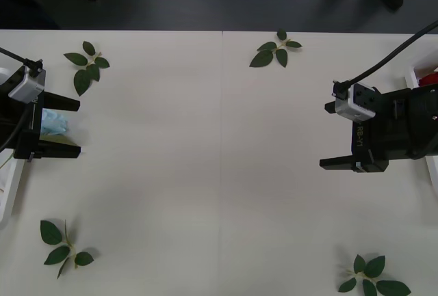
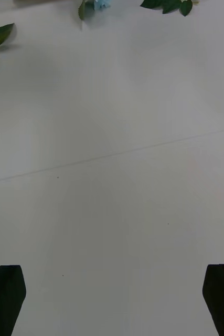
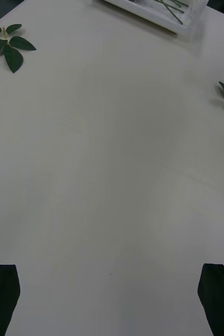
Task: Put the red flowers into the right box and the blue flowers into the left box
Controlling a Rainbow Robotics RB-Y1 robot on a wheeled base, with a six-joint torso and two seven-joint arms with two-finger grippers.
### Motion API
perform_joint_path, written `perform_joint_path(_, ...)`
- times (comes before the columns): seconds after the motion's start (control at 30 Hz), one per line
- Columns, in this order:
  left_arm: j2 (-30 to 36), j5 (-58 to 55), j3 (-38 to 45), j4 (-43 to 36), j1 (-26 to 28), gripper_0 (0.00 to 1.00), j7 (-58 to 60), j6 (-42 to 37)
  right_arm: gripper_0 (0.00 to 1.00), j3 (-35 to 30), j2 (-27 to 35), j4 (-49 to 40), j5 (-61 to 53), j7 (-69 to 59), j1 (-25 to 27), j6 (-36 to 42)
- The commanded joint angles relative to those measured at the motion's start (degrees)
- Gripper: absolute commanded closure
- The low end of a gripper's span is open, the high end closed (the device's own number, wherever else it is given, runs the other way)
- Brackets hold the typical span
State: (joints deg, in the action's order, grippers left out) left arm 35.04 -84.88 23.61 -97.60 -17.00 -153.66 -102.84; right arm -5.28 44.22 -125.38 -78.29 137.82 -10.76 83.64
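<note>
Fingers of both grippers are spread wide, and nothing is held.
Left gripper (image 1: 56, 127) is seen at the left box (image 1: 7, 204), over a blue flower (image 1: 53, 121); right gripper (image 1: 337, 137) is seen beside the right box (image 1: 432, 173). Leaf sprigs (image 1: 86, 63) are scattered on the table (image 1: 219, 159).

Left gripper (image 1: 57, 127) and right gripper (image 1: 337, 136) at opposite table edges, jaws spread wide

Vertical white lettering on right hand (image 1: 337, 163) body; reads "RB-Y1".
</note>
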Motion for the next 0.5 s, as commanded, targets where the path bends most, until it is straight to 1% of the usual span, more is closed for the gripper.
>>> perform_joint_path(0.03, -0.85, -0.47, 0.65, -0.58, -2.25, 0.0, -1.34, -0.43, 0.0, -0.26, 1.31, -0.83, -0.37, 1.48, 0.48, -0.15)
perform_joint_path(0.5, -0.85, -0.47, 0.65, -0.58, -2.25, 0.0, -1.34, -0.43, 0.0, -0.26, 1.31, -0.83, -0.37, 1.48, 0.48, -0.15)
